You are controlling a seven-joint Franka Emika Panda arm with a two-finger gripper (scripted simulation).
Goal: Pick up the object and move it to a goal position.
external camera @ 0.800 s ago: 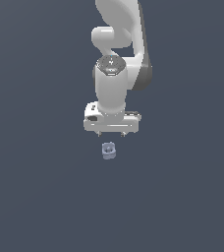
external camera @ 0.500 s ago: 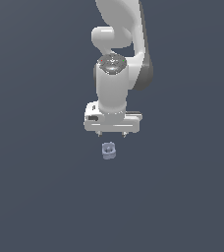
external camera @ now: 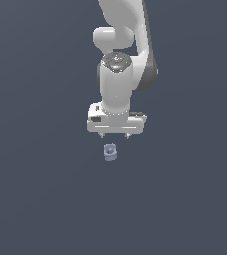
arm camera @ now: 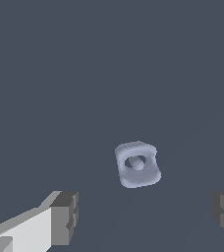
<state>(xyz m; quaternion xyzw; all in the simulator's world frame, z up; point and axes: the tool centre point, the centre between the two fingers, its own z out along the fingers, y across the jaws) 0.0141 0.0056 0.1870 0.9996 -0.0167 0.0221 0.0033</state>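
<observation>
Below the spread fingers of the white robot gripper (external camera: 114, 135) sits the small pale blue-grey cup-like object (external camera: 110, 152), not yet between them and untouched. The fingers (arm camera: 65, 217) stand wide open. Grasping, lifting and carrying to the goal all remain.

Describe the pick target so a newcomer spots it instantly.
Find the white arm's gripper in the exterior view; just below it on the dark grey floor sits the object. It is a tiny pale blue-grey stubby cup with a hollow top, the only loose item.
</observation>
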